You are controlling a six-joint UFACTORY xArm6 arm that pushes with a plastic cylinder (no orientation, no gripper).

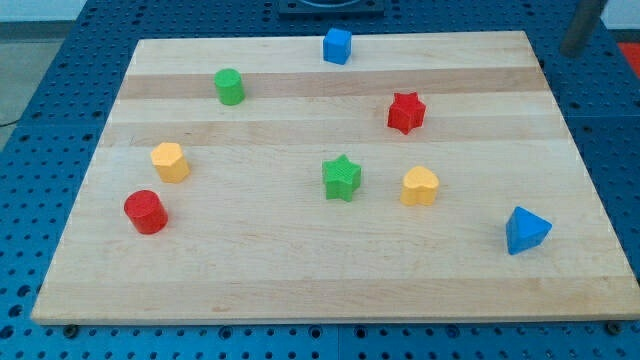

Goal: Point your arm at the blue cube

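Note:
The blue cube (337,46) sits at the board's top edge, a little right of the middle. A blurred grey rod comes in at the view's top right corner. Its lower end, my tip (573,49), is just beyond the board's top right corner, far to the right of the blue cube and touching no block.
On the wooden board (300,280) lie a green cylinder (229,86), a red star (406,112), a yellow block (170,161), a red cylinder (146,211), a green star (342,178), a yellow heart-like block (420,186) and a blue triangular block (526,231).

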